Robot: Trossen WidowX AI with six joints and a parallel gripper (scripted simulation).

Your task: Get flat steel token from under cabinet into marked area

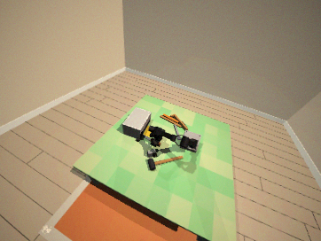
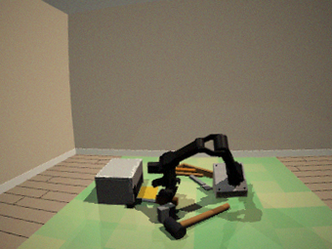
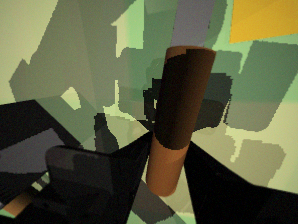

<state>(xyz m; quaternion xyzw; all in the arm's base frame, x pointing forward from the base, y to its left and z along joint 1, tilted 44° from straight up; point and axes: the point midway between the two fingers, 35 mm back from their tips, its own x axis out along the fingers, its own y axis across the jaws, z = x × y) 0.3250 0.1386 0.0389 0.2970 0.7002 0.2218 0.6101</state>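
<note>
My gripper is shut on the wooden handle of a tool with a flat grey blade. The handle slants up and away from the fingers in the wrist view. The tool is low over the table, with its blade towards the cabinet. The blade's far end cannot be made out clearly. The yellow marked area lies in front of the cabinet, partly hidden by the arm in the top view. I cannot see the token in any view.
A mallet and a small grey block are on the near side of the gripper. Orange-brown bars and a thin grey bar lie beyond the arm, near its base.
</note>
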